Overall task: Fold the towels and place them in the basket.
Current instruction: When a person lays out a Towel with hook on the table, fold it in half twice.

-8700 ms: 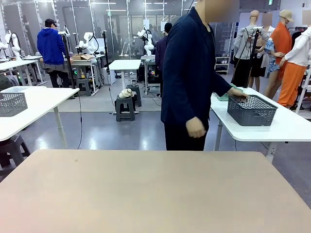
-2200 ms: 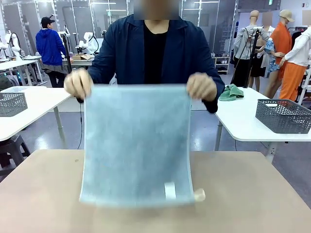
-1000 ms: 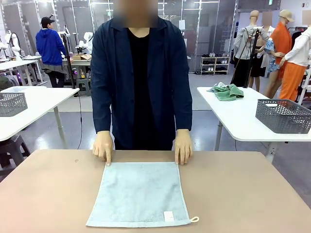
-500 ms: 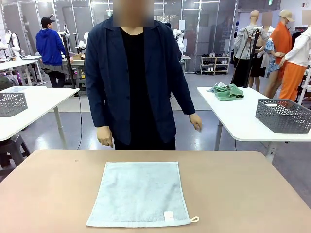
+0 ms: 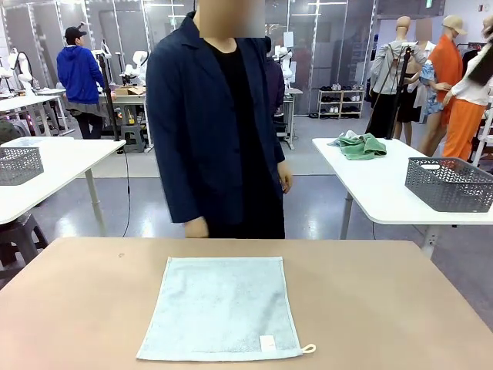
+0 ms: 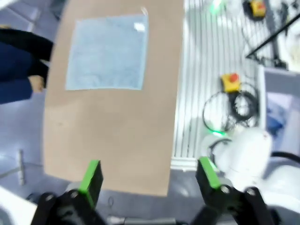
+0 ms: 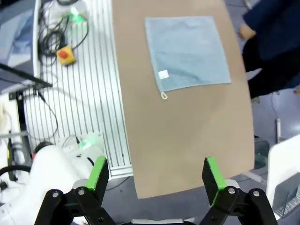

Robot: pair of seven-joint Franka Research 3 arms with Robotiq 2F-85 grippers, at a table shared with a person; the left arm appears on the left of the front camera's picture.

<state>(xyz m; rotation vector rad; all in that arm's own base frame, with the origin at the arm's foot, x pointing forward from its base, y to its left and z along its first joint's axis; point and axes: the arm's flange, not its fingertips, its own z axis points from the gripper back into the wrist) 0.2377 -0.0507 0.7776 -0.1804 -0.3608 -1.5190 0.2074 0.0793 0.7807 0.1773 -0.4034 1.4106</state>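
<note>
the person (image 5: 219, 131) has let go of the pale blue towel (image 5: 223, 308), now flat and unfolded at the table's (image 5: 385, 308) middle, so folding looks ready to start; left gripper (image 6: 150, 171) and right gripper (image 7: 152, 171) hang wide open, empty, basket (image 5: 448, 183) off at 3 o'clock.

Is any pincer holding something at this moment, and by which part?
Nothing is held. The left pincer and the right pincer are both open above the table; the pale blue towel lies flat on it, untouched.
</note>
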